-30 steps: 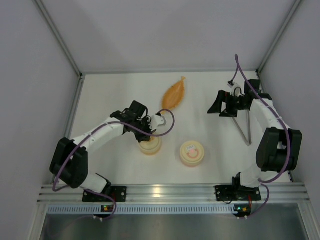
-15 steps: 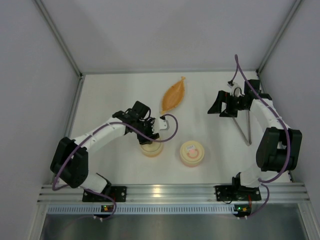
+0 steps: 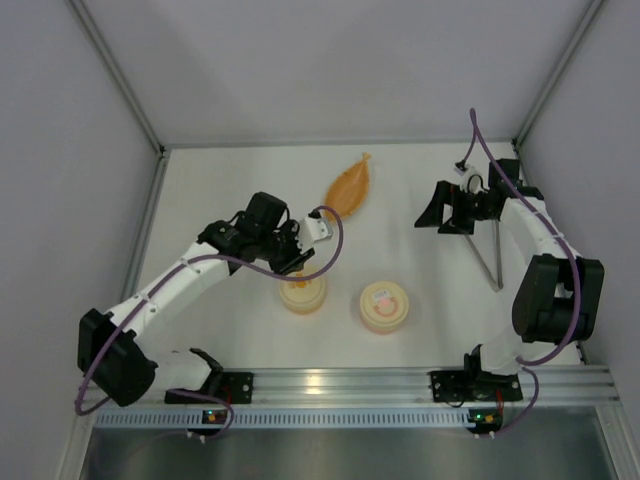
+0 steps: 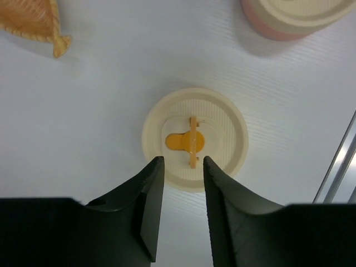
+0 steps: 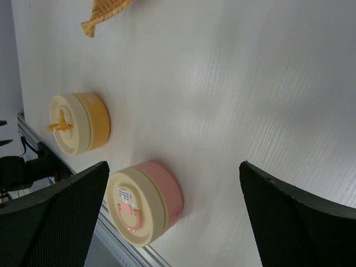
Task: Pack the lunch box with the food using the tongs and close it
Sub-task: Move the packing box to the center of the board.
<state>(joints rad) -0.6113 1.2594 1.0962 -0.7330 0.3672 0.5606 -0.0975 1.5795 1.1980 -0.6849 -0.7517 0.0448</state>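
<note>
A round yellow lunch box [image 3: 301, 294] stands near the table's middle, its cream lid [image 4: 231, 130] on it with an orange tab [image 4: 181, 142] upright at the centre. My left gripper [image 3: 292, 264] hangs well above the lid; in the left wrist view this gripper [image 4: 182, 161] is partly open with nothing between its fingers. The grey tongs [image 3: 491, 255] lie flat at the right, behind my right arm. My right gripper [image 3: 432, 215] is wide open and empty, above bare table [image 5: 173, 164]. The food is out of view.
A pink round tub [image 3: 384, 306] with a cream lid sits right of the yellow one, also in the right wrist view [image 5: 146, 201]. The orange leaf-shaped tray [image 3: 348, 187] lies behind them. Walls close the table's left, back and right; a metal rail runs along the near edge.
My left gripper has let go of the yellow box's lid, risen off it and drawn back a little, its jaws parted. The right arm has not moved.
</note>
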